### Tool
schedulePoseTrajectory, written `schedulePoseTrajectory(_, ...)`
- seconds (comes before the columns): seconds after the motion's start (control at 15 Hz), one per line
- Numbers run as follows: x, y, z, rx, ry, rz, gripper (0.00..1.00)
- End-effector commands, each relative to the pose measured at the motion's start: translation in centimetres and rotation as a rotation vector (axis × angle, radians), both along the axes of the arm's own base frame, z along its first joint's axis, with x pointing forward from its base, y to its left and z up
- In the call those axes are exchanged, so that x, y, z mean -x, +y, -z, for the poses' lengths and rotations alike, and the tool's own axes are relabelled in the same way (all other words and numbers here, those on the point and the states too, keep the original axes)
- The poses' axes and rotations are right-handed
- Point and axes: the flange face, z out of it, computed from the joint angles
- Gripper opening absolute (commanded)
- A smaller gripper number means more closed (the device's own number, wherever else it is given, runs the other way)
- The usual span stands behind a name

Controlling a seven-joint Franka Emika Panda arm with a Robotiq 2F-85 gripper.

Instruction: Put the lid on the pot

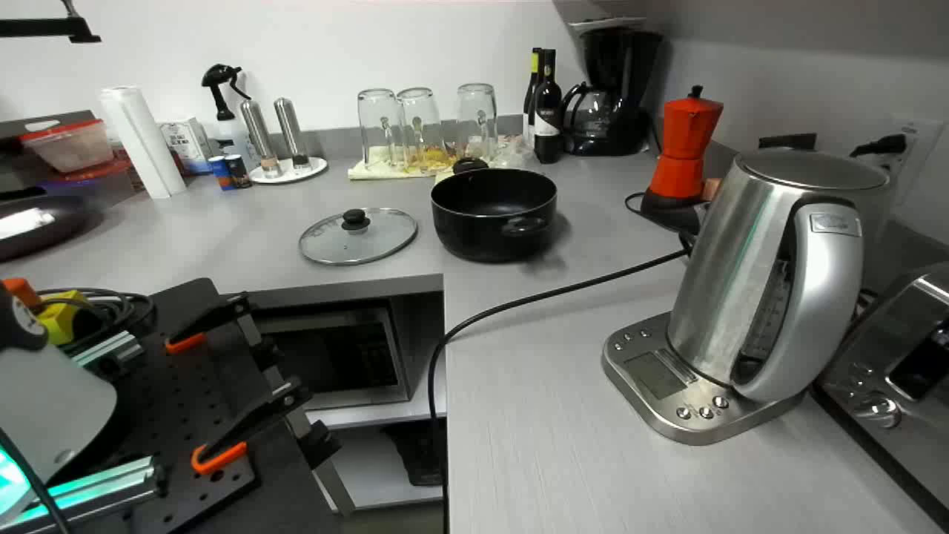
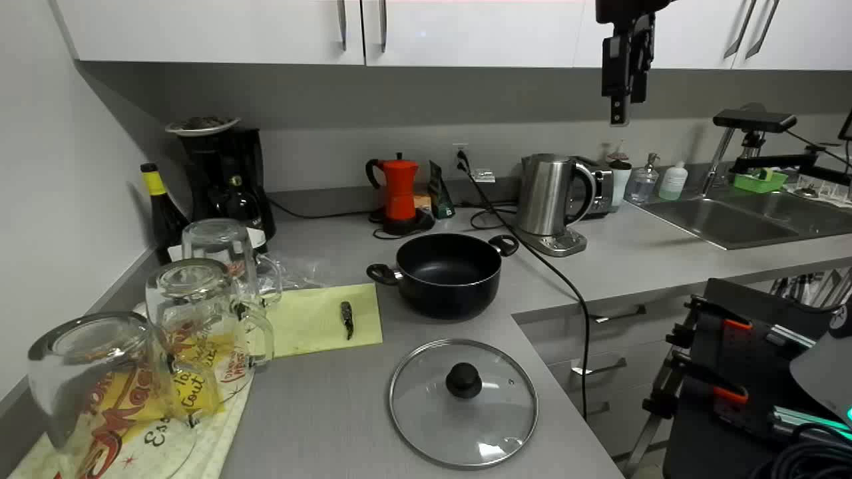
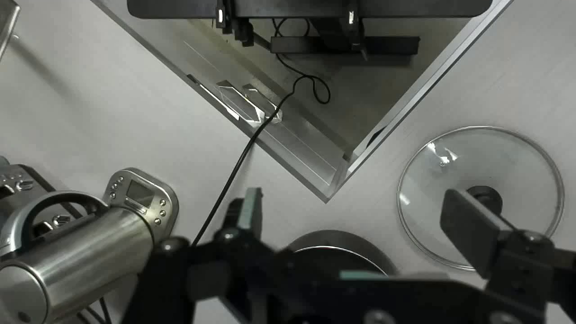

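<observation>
Claw (image 3: 353, 209) spread wide — lid (image 3: 491, 194) well below.

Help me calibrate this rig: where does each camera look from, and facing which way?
An exterior view: raised near the kettle, facing across the counter past the pot toward the mugs; the robot's pale base shows lower left.
An exterior view: raised near the lid, facing past the pot toward the moka pot; the gripper hangs upper right, base at right edge.
Wrist view: on the wrist, facing down at the counter; the gripper's spread fingers show.
Shared: lid, pot, kettle in all three; mugs in both exterior views.
</observation>
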Motion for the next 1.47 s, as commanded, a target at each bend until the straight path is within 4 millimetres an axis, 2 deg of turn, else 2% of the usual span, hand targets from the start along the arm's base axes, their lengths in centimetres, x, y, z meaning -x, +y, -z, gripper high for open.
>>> schedulePoseTrajectory(0.0, 0.0, 0.0, -0.1, 0.0, 0.0, 0.0, 1.0)
schedulePoseTrajectory(0.8, 0.0, 0.0, -0.1, 0.0, 0.0, 0.0, 1.0)
schedulePoseTrajectory(1.13, -1.1, 0.0, 1.1, -0.028, 0.023, -0.051, 1.0)
schedulePoseTrajectory(1.4, -2.1, 1.3, 2.5, -0.041, 0.025, -0.158, 1.0)
